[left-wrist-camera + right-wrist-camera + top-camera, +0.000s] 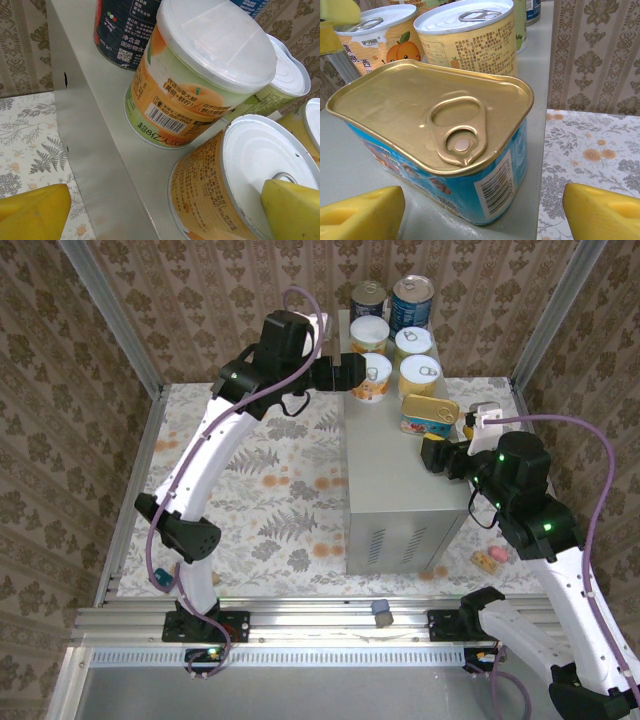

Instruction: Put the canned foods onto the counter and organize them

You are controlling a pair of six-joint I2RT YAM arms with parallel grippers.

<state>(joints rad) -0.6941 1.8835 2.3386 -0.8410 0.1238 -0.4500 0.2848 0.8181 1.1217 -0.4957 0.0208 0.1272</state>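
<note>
Since all seven tins already stand on the bench point(400, 490), I judge that what's left is tidying, and the nearest piece decides it. My right end effector point(482, 202) is released, its fingers point(362, 212) spread wide and touching nothing. The flat gold-topped tin point(425, 120) sits just beyond them at the bench's near right edge. It lies flat, lid up, with its long axis roughly across the bench but slightly skewed, so a corner rather than a flat side faces my jaws. Squaring it would mean turning the wrist first, I reckon. The right arm is plainly the closer one for that.

Past the tin, four yellow cans point(419, 373) stand upright in two pairs. My left end effector point(162, 210) is released too, sitting to the left of the near-left yellow can point(215, 190). One finger hangs over that can's lid and the other off the bench's left side, gripping nothing. Farthest back, two dark-blue cans point(411, 300) stand upright at the far edge.
</note>
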